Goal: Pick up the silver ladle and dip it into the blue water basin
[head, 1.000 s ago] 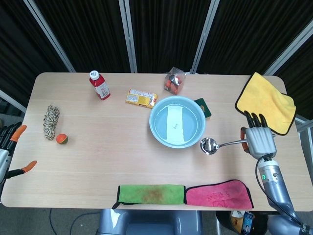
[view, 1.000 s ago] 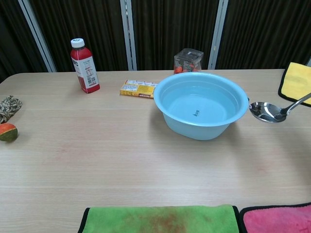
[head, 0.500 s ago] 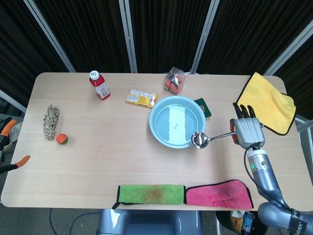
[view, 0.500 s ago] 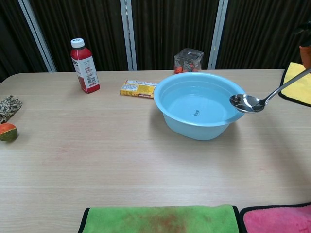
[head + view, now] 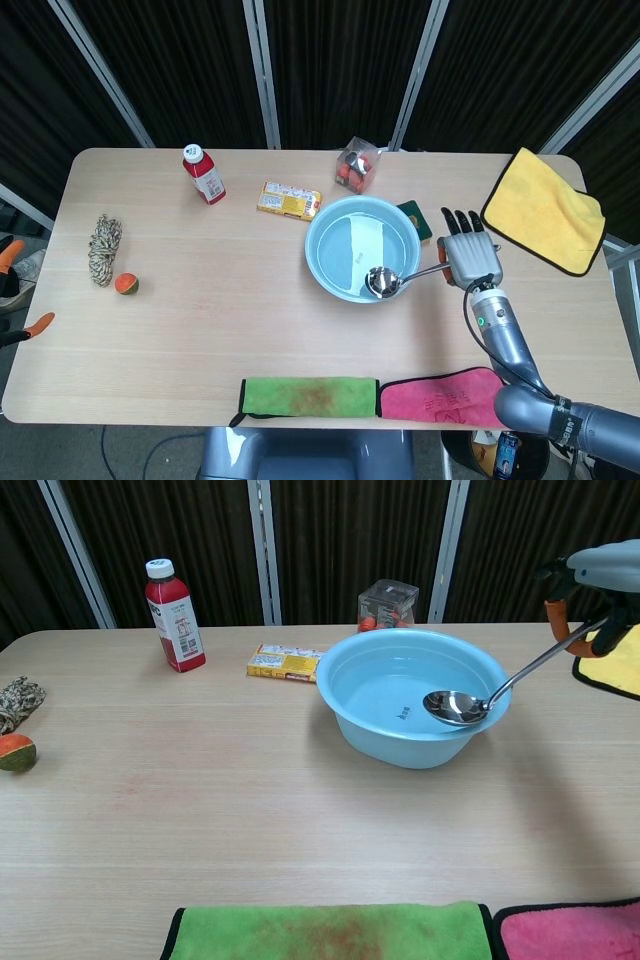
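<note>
We held the silver ladle (image 5: pixel 400 278) by the end of its handle in our right hand (image 5: pixel 470 258), whose fingers pointed away from us over the handle; exactly how they closed on it we could not tell from either view. The ladle's bowl reached out to the left of that hand, over the blue water basin (image 5: pixel 325 232) on its near right side, the handle sloping down across the rim. We judged 2 risks. If the hand dropped too steeply, the handle could bear on the rim and tip or shove the light basin, spilling water. If the grip on the thin handle was loose, the ladle could roll in the hand and slide into the water. The chest view showed the ladle's bowl (image 5: pixel 455 707) over the basin (image 5: pixel 380 742), clear of the water at about rim height, which the head view flattened. The head view showed the whole right hand and the left hand (image 5: pixel 12 290) well off to the left at the table (image 5: pixel 200 330) edge, apparently holding nothing.
</note>
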`<state>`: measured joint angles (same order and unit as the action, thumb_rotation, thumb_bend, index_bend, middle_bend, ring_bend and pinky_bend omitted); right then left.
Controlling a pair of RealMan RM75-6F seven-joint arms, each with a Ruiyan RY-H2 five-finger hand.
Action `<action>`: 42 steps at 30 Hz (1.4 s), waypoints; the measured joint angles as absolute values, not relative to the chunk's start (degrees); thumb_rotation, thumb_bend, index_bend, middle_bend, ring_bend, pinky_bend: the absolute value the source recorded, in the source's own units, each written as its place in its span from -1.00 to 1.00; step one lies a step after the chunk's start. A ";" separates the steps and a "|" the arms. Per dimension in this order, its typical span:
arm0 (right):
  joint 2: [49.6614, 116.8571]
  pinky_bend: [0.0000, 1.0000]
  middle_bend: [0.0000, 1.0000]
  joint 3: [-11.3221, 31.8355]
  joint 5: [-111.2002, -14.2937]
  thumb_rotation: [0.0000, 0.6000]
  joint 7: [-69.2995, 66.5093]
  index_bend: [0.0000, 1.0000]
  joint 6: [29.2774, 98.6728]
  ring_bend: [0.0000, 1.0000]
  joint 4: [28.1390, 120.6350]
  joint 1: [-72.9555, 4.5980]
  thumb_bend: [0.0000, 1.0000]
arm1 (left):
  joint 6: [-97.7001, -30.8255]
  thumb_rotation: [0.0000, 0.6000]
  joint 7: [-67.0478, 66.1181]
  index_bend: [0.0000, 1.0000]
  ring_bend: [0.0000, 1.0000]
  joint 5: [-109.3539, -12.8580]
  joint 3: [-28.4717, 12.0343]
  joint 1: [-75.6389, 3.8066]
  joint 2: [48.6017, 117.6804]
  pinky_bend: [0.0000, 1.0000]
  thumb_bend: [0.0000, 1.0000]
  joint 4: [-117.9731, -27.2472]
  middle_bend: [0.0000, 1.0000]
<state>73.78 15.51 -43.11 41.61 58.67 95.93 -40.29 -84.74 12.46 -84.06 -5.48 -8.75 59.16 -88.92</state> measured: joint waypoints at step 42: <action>90.27 -1.00 -1.00 12.14 -45.12 1.00 34.27 0.38 59.24 -1.00 76.47 -44.54 -0.09 | -82.29 0.93 15.70 -1.00 -1.00 -85.34 -5.30 -10.01 59.04 -1.00 -0.66 -88.05 -1.00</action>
<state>90.27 12.14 -45.12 34.27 59.24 76.47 -44.54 -82.29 15.70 -85.34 -5.30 -10.01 59.04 -88.05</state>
